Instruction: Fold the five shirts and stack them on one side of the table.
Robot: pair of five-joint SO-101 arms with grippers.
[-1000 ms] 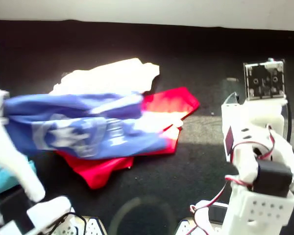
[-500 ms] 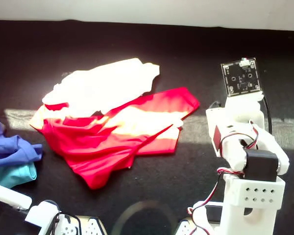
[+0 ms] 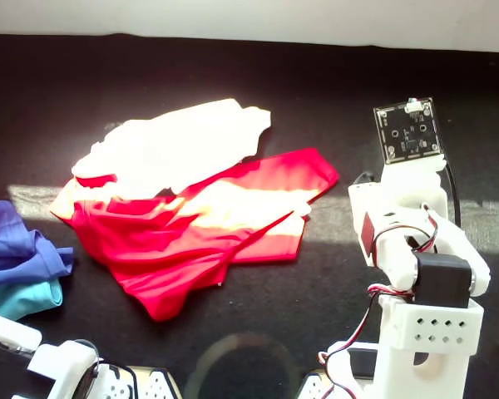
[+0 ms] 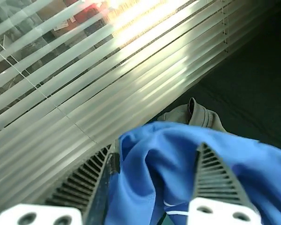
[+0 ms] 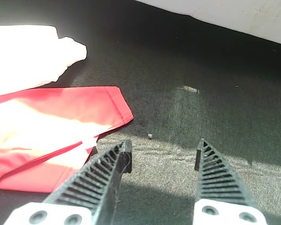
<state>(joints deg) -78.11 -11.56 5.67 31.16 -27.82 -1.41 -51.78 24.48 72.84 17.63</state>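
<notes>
Shirts lay unfolded: the blue shirt (image 3: 21, 241) had been dragged to nine o'clock, atop the teal shirt (image 3: 21, 299), baring the red shirt (image 3: 200, 233) and white shirt (image 3: 175, 145) centrally. The left gripper (image 4: 154, 159) gaped around blue cloth; the right gripper (image 5: 161, 150) gaped, empty.

Right arm (image 3: 416, 274): white printed shell, black servo blocks, red-and-white cables looping at the joints, a row of round holes in the base block. Dark square camera board (image 3: 408, 131) on its far end. Left arm (image 3: 56, 362): white, thin black cables. Right gripper (image 5: 164, 145), left gripper (image 4: 157, 152): black ribbed tapered fingers (image 5: 107, 171), white mounts with screw holes.
</notes>
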